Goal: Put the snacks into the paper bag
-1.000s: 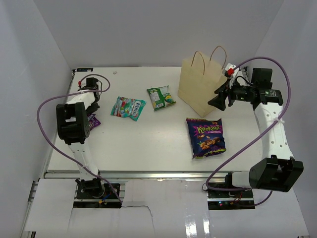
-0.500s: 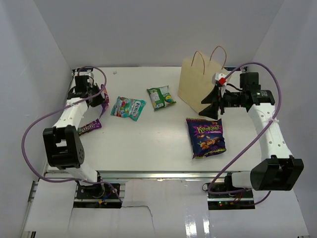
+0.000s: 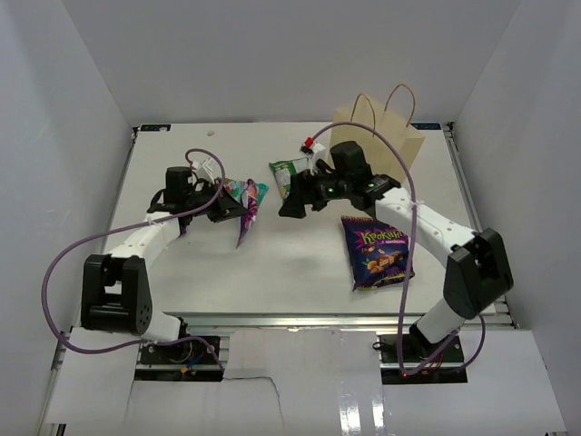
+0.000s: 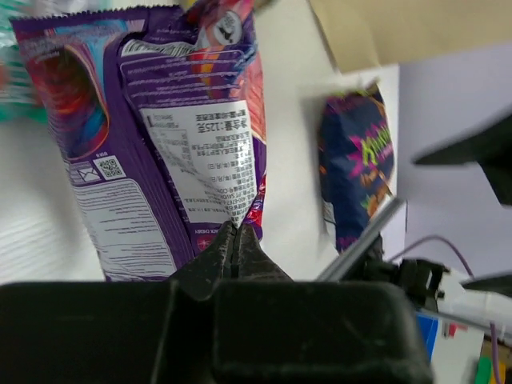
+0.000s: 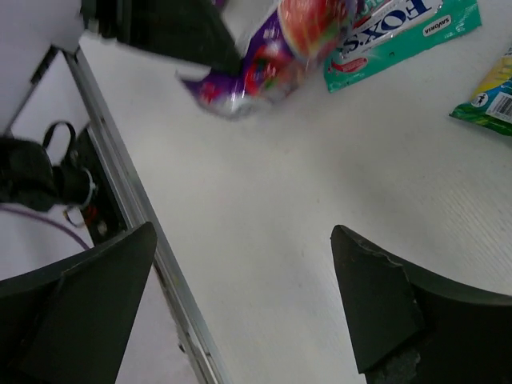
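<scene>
Step in hand: we judge a purple packet [image 3: 244, 218] to be in transit toward the paper bag [image 3: 386, 136], perhaps by handover between the arms.
Left gripper [image 3: 228, 207]: closed tight on one short edge of the purple packet; in the left wrist view the fingers pinch the seam.
Right gripper [image 3: 289, 205]: fingers spread wide, holding nothing, high over the desk [image 3: 290, 272] and facing the packet.
Purple packet, position: lifted off the desk, between the two grippers, over the teal pouch [image 3: 251, 192].
Purple packet, axis: long axis runs straight out from the left fingers, free end away from the wrist, printed back toward that camera.
Paper bag, position: upright at the far right of the desk, handles up, well apart from the packet.
Still on the desk: teal pouch, green pouch [image 3: 283, 169], big purple bag [image 3: 379, 252].
Next move, our judgement: the right gripper must close on the free end before the left lets go, then carry it over the bag's mouth.
</scene>
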Tool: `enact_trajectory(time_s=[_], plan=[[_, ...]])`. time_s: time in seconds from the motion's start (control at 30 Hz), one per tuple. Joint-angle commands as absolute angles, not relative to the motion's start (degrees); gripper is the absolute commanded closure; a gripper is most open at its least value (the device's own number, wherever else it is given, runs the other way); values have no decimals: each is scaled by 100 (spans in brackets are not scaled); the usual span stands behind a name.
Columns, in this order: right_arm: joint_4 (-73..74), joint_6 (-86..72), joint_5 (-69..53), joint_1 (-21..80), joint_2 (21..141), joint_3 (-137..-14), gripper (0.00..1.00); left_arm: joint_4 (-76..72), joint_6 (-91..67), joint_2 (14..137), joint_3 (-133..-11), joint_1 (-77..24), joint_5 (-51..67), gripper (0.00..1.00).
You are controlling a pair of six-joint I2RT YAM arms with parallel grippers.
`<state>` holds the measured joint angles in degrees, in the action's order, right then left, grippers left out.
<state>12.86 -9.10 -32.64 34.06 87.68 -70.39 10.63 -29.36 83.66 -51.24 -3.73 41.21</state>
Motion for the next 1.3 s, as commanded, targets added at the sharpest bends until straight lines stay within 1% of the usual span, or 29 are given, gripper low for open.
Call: enact_trajectory(time_s=[0.0, 0.1, 0.23, 0.37, 0.43, 0.47, 0.5, 0.53, 0.57, 0.6, 0.63, 0.67, 0.7, 0.73, 0.77, 0.8, 0.87, 0.9, 0.93, 0.97, 1.0, 1.03, 1.07, 1.1, 1.13, 1.2, 1.27], plan=[[273, -2951, -2285, 3673, 9359, -7751, 3, 247, -3243, 7700, -4888, -790, 4755, 100], [203, -3725, -2144, 3718, 9930, -7971, 2, -147, -3533, 7533, -4615, -1089, 4764, 100], [132, -3981, -1899, 3779, 10309, -8112, 2, -334, -3744, 7383, -4439, -1397, 4720, 100], [237, -4166, -1749, 3911, 10362, -8007, 6, -448, -3876, 7251, -4333, -1608, 4711, 100], [255, -4271, -1758, 3998, 10345, -7858, 11, -562, -3928, 7216, -4307, -1661, 4728, 100], [264, -4298, -1784, 4025, 10336, -7797, 15, -580, -3955, 7225, -4315, -1713, 4746, 100], [185, -4324, -1845, 4043, 10327, -7744, 25, -615, -3981, 7216, -4324, -1731, 4755, 100], [150, -4394, -2002, 4060, 10318, -7647, 32, -633, -3999, 7216, -4333, -1749, 4737, 100], [97, -4403, -2082, 4069, 10275, -7603, 40, -633, -4008, 7207, -4333, -1758, 4737, 100], [71, -4403, -2153, 4061, 10240, -7576, 56, -650, -4025, 7198, -4333, -1758, 4720, 100], [70, -4377, -2223, 4069, 10204, -7550, 62, -659, -4025, 7198, -4324, -1767, 4720, 100], [70, -4333, -2250, 4061, 10126, -7515, 74, -677, -4034, 7181, -4324, -1767, 4711, 100], [70, -4298, -2259, 4069, 10090, -7506, 79, -685, -4052, 7172, -4324, -1767, 4694, 100], [70, -4254, -2294, 4061, 10046, -7488, 83, -686, -4069, 7163, -4333, -1767, 4650, 98], [70, -4158, -2311, 4043, 9976, -7497, 87, -694, -4087, 7146, -4350, -1758, 4641, 95], [96, -4105, -2320, 4026, 9941, -7514, 92, -686, -4096, 7093, -4368, -1767, 4615, 84], [132, -3790, -2373, 3973, 9809, -7672, 92, -546, -4087, 7023, -4473, -1767, 4527, 59], [167, -3623, -2460, 3886, 9756, -7769, 92, -467, -4052, 6883, -4535, -1767, 4474, 39], [176, -3430, -2531, 3841, 9643, -7874, 92, -274, -3947, 6786, -4596, -1767, 4369, 31], [184, -2845, -2644, 3780, 9589, -8145, 92, -116, -3859, 6663, -4736, -1767, 4246, 24], [237, -2404, -3046, 3631, 9528, -8348, 92, -10, -3763, 6401, -4807, -1767, 4106, 12], [490, -1912, -3224, 3569, 9423, -8576, 92, 244, -3666, 6259, -4869, -1758, 3939, 7], [597, -1028, -3391, 3481, 9352, -8770, 92, 542, -3474, 6110, -4939, -1749, 3520, 2], [632, -654, -3941, 3246, 9151, -9006, 92, 658, -3393, 5830, -4939, -1749, 3289, 2], [624, -355, -4164, 3121, 9054, -9104, 92, 851, -3332, 5705, -4931, -1740, 3096, 2], [650, 225, -4550, 2692, 8904, -9489, 92, 1036, -3243, 5512, -4835, -1731, 2367, 2], [694, 430, -4728, 2366, 8789, -9833, 92, 1247, -3339, 5318, -4703, -1723, 1640, 2]])
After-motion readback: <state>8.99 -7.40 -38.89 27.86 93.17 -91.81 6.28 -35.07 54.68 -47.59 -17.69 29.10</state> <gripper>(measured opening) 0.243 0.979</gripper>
